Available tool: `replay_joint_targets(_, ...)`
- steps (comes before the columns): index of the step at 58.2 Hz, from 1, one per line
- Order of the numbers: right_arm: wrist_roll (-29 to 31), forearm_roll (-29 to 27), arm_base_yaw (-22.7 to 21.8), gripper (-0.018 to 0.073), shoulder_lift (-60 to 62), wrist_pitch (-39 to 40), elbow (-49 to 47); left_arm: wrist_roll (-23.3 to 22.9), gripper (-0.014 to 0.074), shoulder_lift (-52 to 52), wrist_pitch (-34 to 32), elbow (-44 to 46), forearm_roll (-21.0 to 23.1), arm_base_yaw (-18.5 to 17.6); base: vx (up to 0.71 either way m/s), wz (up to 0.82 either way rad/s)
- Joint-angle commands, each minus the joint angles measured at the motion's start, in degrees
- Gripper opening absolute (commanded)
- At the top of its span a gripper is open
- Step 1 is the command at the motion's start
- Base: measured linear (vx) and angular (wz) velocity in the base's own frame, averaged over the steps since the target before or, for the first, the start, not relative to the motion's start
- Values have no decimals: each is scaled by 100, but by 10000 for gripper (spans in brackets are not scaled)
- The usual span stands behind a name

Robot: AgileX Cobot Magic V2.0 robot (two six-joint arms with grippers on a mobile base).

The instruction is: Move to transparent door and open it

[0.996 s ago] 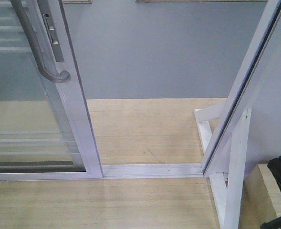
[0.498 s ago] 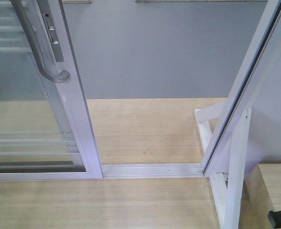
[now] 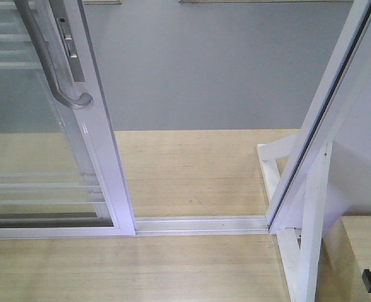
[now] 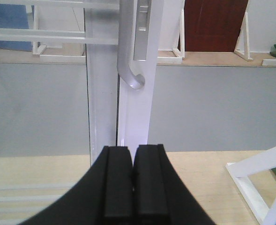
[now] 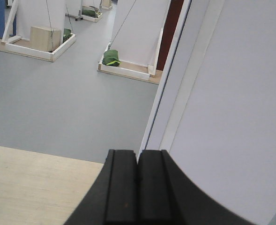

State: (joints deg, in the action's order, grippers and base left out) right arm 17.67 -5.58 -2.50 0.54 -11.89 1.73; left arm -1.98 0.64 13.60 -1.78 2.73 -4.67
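1. Directly ahead of the left claw [image 4: 133,180], whose pads are pressed together on nothing, stands the transparent door [image 4: 135,93], its grey handle [image 4: 128,61] higher up, apart.
2. The right claw [image 5: 138,185] is likewise clenched, empty, facing a white frame post [image 5: 175,89].

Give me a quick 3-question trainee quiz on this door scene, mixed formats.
1. True or false: the left tool is shut on the handle.
2. Multiple choice: in the front view, the door stands
A. across the whole track
B. at the left, leaving a gap to the right
C. flat on the floor
3. Fill in: both tools, left and right, have their pads pressed ____.

Key: 1 false, the tool sits below the handle and apart from it; 2 B; 3 together.
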Motion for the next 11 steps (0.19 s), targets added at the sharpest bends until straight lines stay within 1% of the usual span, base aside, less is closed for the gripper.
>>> replay_joint_targets(1,31,28,-37,-6,90,447,20,-5,-6,24,-476,-44,59,7,0,0)
replay_joint_targets(11,31,28,-37,-6,90,447,20,-5,-6,24,-476,-44,59,7,0,0)
